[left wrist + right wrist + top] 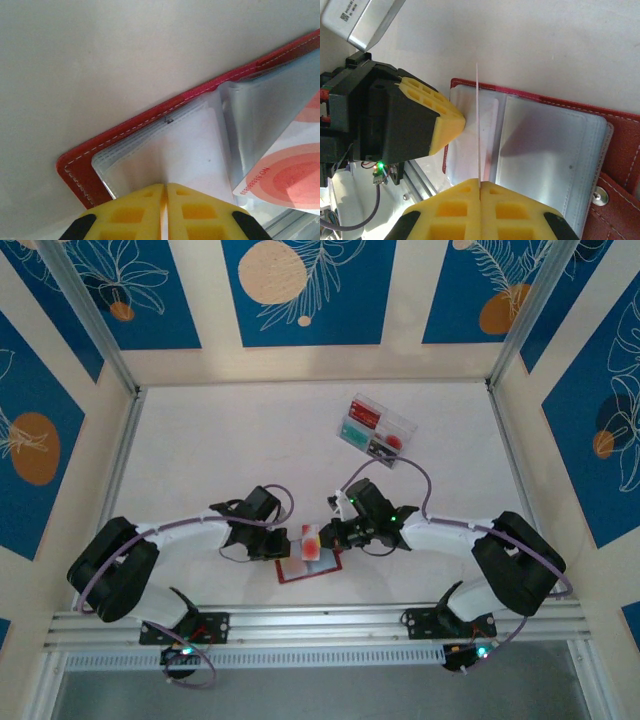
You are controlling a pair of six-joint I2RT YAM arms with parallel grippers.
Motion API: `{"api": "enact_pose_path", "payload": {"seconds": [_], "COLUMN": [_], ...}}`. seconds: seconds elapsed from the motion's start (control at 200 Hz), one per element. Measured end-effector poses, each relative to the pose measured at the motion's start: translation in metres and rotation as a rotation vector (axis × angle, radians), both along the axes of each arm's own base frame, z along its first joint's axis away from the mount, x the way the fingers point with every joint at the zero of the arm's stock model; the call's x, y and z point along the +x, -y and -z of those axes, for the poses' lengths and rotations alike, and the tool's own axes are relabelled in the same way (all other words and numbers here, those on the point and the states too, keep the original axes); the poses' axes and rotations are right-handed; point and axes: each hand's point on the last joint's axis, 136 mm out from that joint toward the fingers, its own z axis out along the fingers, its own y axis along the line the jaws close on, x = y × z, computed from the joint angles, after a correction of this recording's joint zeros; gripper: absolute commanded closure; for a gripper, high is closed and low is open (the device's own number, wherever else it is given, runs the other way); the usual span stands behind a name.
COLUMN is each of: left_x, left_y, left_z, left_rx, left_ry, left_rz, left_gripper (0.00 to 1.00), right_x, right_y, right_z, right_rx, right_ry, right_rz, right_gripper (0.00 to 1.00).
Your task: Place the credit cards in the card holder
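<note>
Our open red card holder [77, 170] lies on the white surface [250, 460]. Our left jaws pinch its clear pocket [195, 145]. Our right jaws squeeze a red-ringed credit card [290, 175] marked "NO" and eights.

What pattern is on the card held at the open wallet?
The card is white with salmon-red concentric rings; left wrist view shows it best.

This is a robotics test cell. A plain white tabletop [250, 440] is enclosed by cream wall panels with blue leaf-print backdrops [345, 315] and framed by silver aluminium profile posts [88, 315]. Two black-and-white robot arms [180, 532] are bolted to a slotted aluminium rail [320, 620].
</note>
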Motion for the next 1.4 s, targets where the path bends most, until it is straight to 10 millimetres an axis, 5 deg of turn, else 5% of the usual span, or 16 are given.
{"api": "enact_pose_path", "payload": {"seconds": [1.12,1.4], "left_x": [0.0,0.0], "left_y": [0.001,0.001], "left_z": [0.0,0.001], "left_rx": [-0.004,-0.007], "left_ry": [-0.002,0.0], "left_rz": [-0.005,-0.005], "left_gripper": [0.9,0.9], "right_x": [-0.012,-0.001], "right_y": [-0.001,0.01], "right_z": [0.013,0.011], "right_rx": [-0.023,-0.029], "right_ry": [-0.035,-0.036], "right_rz": [-0.048,-0.004], "right_gripper": [1.0,1.0]}}
